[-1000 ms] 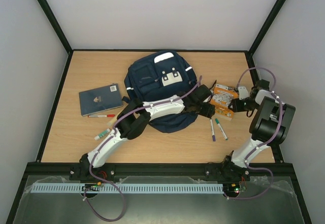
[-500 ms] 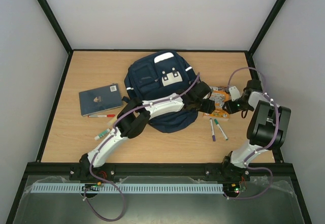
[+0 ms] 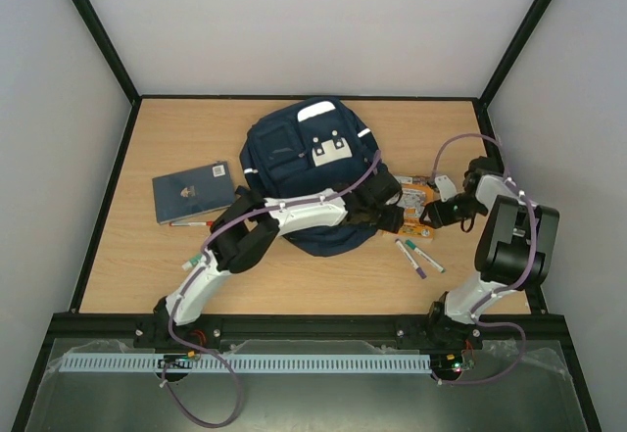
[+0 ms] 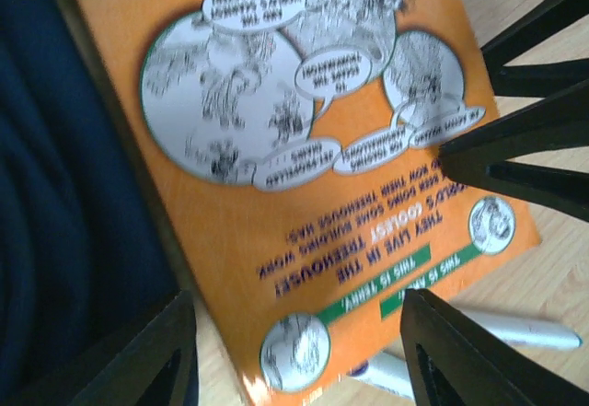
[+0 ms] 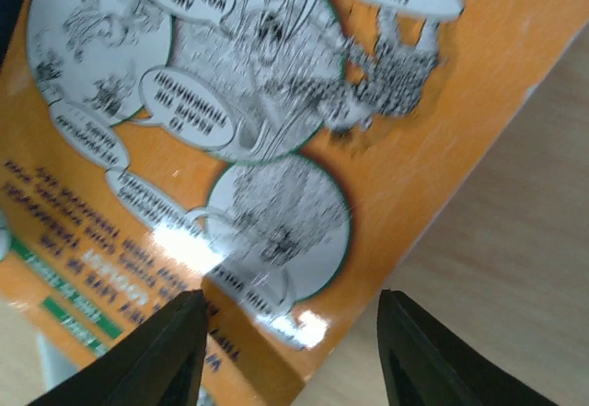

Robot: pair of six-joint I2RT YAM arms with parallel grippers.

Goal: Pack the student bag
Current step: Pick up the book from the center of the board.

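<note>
The student bag (image 3: 304, 163) is a navy backpack lying in the middle of the table; its fabric also shows in the left wrist view (image 4: 64, 194). An orange comic-style book (image 3: 415, 200) lies against its right side and fills both wrist views (image 4: 304, 139) (image 5: 258, 130). My left gripper (image 3: 390, 207) reaches across the bag and is open, its jaws straddling the book's near corner (image 4: 299, 297). My right gripper (image 3: 438, 209) is open over the book's right edge (image 5: 293, 295). Its dark fingers (image 4: 534, 162) show in the left wrist view.
Two markers (image 3: 416, 256) lie just in front of the book and also show in the left wrist view (image 4: 515, 330). A dark-blue notebook (image 3: 194, 192), a red pen (image 3: 199, 223) and a green-capped marker (image 3: 197, 256) lie at the left. Black frame posts stand at the table's edges.
My right gripper moved left and the book slid with it toward the bag. My left gripper drew back a little toward the near left. The two markers shifted and turned.
</note>
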